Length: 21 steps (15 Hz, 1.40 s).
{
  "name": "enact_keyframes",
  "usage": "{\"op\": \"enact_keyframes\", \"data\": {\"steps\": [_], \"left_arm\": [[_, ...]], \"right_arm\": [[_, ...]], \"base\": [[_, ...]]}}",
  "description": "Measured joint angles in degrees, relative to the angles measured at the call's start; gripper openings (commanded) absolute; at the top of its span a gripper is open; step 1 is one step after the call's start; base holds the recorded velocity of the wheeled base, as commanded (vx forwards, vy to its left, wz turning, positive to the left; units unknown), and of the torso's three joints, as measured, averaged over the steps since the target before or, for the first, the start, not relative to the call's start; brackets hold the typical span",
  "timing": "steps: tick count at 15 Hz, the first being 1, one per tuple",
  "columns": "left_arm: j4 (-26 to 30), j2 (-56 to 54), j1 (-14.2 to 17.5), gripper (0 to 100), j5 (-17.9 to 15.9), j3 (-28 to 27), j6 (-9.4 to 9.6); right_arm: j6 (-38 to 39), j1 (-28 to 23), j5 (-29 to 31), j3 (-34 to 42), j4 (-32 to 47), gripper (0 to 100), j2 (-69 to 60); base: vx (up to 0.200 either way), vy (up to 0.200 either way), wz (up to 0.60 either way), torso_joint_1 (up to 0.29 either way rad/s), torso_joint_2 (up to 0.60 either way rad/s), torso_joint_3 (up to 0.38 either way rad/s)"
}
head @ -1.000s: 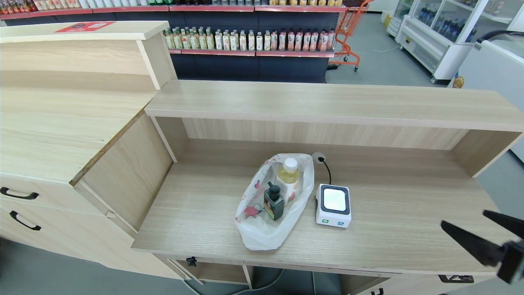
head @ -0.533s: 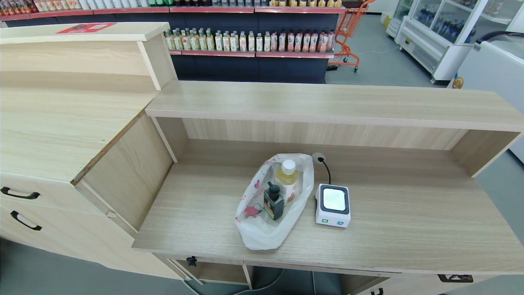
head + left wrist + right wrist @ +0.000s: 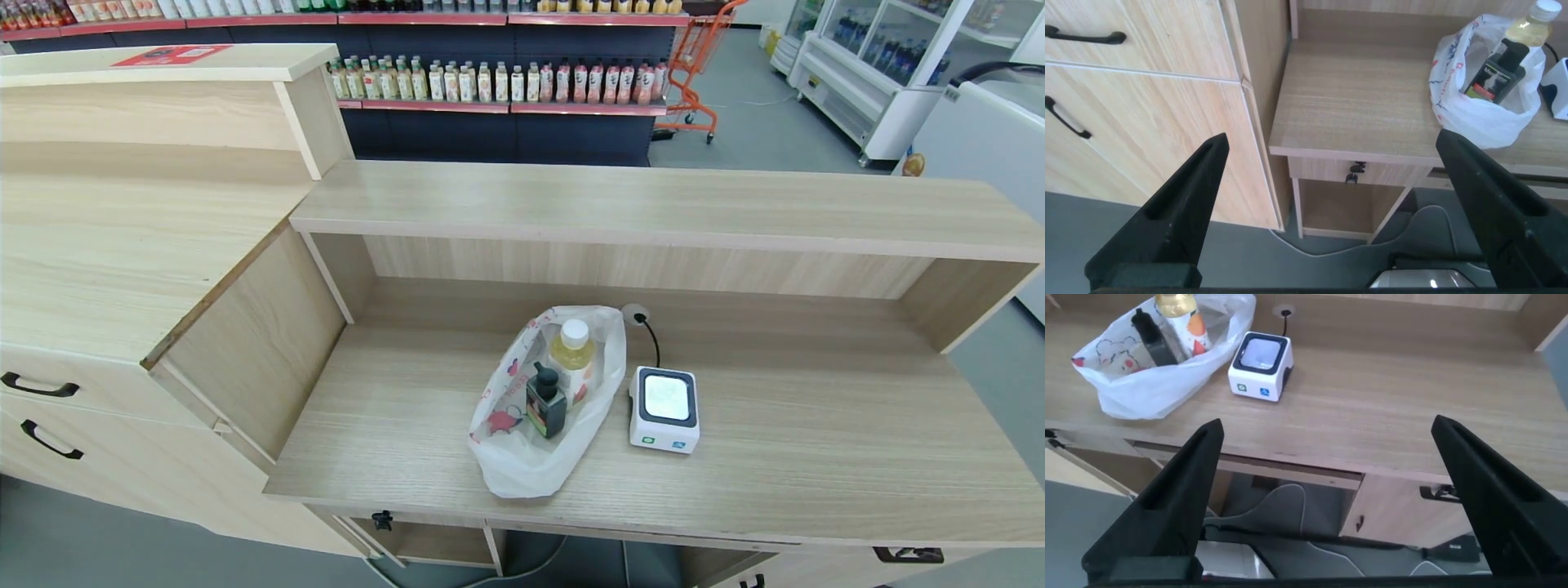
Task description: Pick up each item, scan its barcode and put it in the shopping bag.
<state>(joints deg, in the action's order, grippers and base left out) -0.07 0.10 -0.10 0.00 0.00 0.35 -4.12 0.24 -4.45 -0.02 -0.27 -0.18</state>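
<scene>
While both bottles stand inside the shopping bag point(image 3: 522, 469), the task looks to me as good as finished. The bag lies near the middle of the table point(image 3: 816, 457) with its mouth open upward. Its soft sides slump around the two things, which probably helps keep them from tipping or rolling. The yellow bottle point(image 3: 574, 351) with the white cap stands at the far end of the bag. The small dark bottle point(image 3: 546, 404) stands just in front of it, toward the near end, and the two seem to touch. Just to the right of the bag sits the white scanner point(image 3: 664, 408), its window facing up so that a barcode can be passed over it. Set this close, it leaves only a short way from scan to bag. Its black cable point(image 3: 651, 339) runs to a hole at the far side of the table. The left tool point(image 3: 1333, 140) hangs high off the near left corner of the table, its fingers spread wide and holding nothing. The right tool point(image 3: 1327, 426) hangs high before the near edge, farther right, likewise spread wide and bare. Both are well apart from the bag, likely parked out of the way.
</scene>
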Motion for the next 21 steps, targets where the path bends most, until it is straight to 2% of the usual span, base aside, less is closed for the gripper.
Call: {"op": "enact_keyframes", "data": {"steps": [8, 21], "left_arm": [[0.00, 0.00, 0.00, 100, 0.00, 0.00, -0.11], [-0.02, 0.00, 0.00, 100, 0.00, 0.00, 0.24]], "right_arm": [[0.10, 0.00, -0.01, 0.02, 0.00, 100, -0.11], [0.07, 0.00, 0.07, 0.02, 0.02, 100, -0.04]], "base": [[0.000, 0.000, 0.00, 0.000, 0.00, 0.000], [0.000, -0.200, 0.00, 0.003, 0.00, 0.001]]}}
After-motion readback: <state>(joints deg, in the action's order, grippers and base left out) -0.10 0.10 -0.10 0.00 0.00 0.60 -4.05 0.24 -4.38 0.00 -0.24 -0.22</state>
